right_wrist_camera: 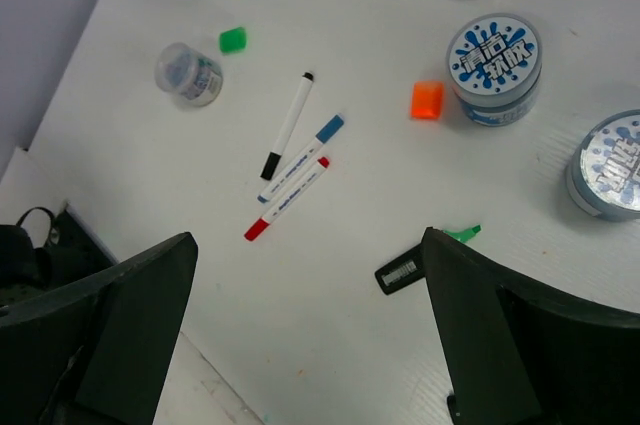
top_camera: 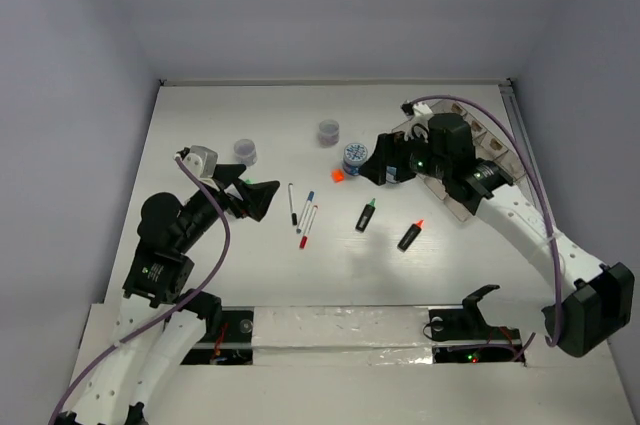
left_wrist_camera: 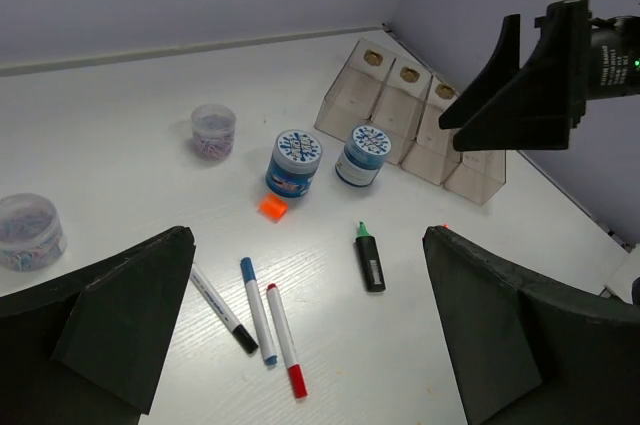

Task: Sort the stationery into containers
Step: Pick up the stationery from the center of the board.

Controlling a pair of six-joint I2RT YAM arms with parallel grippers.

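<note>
Three white pens, black-capped (top_camera: 292, 203), blue-capped (top_camera: 306, 209) and red-capped (top_camera: 307, 229), lie side by side mid-table; they also show in the left wrist view (left_wrist_camera: 257, 310) and the right wrist view (right_wrist_camera: 287, 198). A green-tipped highlighter (top_camera: 367, 215) and an orange-tipped highlighter (top_camera: 410, 235) lie to their right. A tiny orange cube (top_camera: 338, 175) sits beside a blue-lidded pot (top_camera: 355, 155); a second blue pot (left_wrist_camera: 363, 153) stands next to it. The clear tray (left_wrist_camera: 415, 123) stands at the right. My left gripper (top_camera: 258, 197) (left_wrist_camera: 310, 233) is open and empty left of the pens. My right gripper (top_camera: 383, 160) (right_wrist_camera: 310, 235) is open and empty above the pots.
Two small clear pots (top_camera: 245, 151) (top_camera: 329, 132) with coloured bits inside stand further back. A small green cube (right_wrist_camera: 233, 40) lies near the left gripper. The right arm covers most of the tray (top_camera: 470, 195) in the top view. White walls close in the table.
</note>
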